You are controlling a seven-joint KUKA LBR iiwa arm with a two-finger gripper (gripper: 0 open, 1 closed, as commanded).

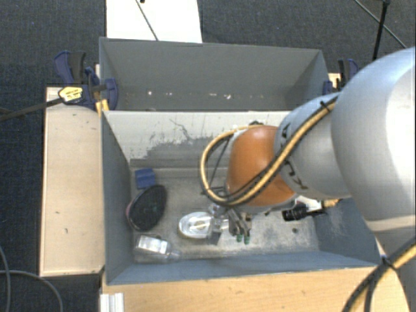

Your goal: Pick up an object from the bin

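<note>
Lying nearest the tool: shiny silver rounded thing point(195, 225), on the bin floor close to the front wall, about mid-width
Gripper point(239, 234): low in the bin, right at the silver thing's right edge; touching or just beside, can't say
Grip state: apart or together not readable from this angle, so no call on it
Black oval thing point(147, 207): left of the silver thing, near but apart, up against the left wall
Blue block point(144, 177): small, just behind the black oval thing, by the left wall
Clear plastic piece point(153, 246): front-left corner, in front of the black oval thing, left and slightly forward of the silver thing, apart from it
Black-and-white small thing point(300, 211): on the floor right of the gripper, partly tucked under the arm
Orange cover point(257, 168): on the wrist straight above the gripper, hides the floor behind and right of the silver thing
Cables point(209, 158): yellow-black loop hanging round the cover's left side, over the middle of the bin
Arm point(364, 135): big grey body coming in from the right, covers the bin's right part
Bin point(214, 77): grey metal, scuffed back wall
In the way: silver thing's left and front sides are open; the cover and cables overhang it from behind and right
</note>
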